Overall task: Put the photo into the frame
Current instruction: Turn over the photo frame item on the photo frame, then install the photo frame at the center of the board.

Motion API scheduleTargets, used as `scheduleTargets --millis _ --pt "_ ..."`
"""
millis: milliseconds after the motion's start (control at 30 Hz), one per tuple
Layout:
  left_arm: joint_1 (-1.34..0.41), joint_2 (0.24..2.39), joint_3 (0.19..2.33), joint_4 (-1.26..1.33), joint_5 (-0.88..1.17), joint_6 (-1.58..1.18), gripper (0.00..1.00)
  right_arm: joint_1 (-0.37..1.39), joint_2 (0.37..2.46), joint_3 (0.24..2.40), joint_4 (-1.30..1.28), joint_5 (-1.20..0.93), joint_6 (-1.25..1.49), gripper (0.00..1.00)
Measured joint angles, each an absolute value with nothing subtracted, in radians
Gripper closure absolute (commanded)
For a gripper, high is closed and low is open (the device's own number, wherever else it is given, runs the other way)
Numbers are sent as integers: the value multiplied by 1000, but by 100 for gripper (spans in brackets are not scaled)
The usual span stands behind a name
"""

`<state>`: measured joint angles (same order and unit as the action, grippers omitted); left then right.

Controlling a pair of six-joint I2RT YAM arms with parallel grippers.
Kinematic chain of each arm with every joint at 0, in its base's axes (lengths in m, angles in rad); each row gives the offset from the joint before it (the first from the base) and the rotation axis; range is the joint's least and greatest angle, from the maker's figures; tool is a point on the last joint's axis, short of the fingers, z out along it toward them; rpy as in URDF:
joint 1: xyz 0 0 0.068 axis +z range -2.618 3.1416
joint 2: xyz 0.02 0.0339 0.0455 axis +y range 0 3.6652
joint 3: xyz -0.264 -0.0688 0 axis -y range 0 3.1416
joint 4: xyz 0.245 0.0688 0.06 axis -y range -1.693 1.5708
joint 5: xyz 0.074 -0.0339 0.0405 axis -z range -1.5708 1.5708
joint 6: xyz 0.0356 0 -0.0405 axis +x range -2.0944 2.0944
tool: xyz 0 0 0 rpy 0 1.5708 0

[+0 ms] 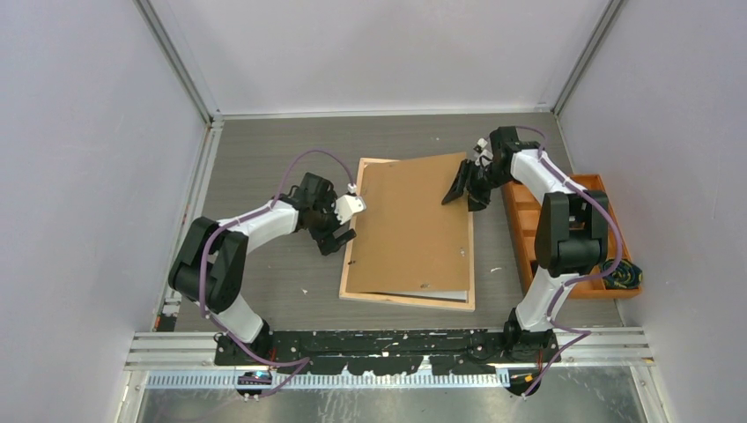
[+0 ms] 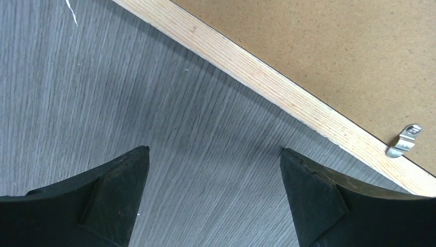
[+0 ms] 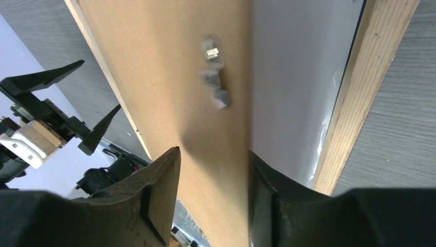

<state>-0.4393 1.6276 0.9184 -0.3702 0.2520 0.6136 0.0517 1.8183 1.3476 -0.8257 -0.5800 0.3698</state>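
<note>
The frame [image 1: 407,302] lies back up mid-table, its light wood rim [image 2: 288,92] showing. In it lies the photo [image 3: 298,77], white side up, mostly covered; a pale strip [image 1: 438,294] peeks out at the near edge. A brown backing board [image 1: 410,225] rests askew on top. My right gripper [image 1: 465,189] is at the board's far right corner. It stands open around the raised board [image 3: 169,77], with its left finger [image 3: 154,195] off the surface. My left gripper [image 1: 340,233] is open over bare table [image 2: 214,154], just left of the frame's rim.
An orange compartment tray [image 1: 515,225] stands along the right side, beside the right arm, with a dark bundle [image 1: 622,275] at its near end. A metal tab [image 2: 406,140] sits on the frame's left edge. White walls close off the table's far end and both sides.
</note>
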Motion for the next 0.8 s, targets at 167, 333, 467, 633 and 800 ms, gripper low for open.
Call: scheduleTargets --millis 167,333,467,633,800 --pt "-439 1613 918 -372 253 612 0 54 1820 1359 -836 -537 369 18" --pt "-439 1612 918 -376 253 612 0 57 1820 1363 -846 -488 369 7" --pt "-439 1612 918 -377 253 611 0 60 1820 1364 -846 -467 369 0" --pt "-439 1608 919 -387 253 611 0 79 1821 1383 -867 -381 369 0" --pt "-429 1599 928 -408 253 611 0 88 1805 1399 -869 -267 385 0"
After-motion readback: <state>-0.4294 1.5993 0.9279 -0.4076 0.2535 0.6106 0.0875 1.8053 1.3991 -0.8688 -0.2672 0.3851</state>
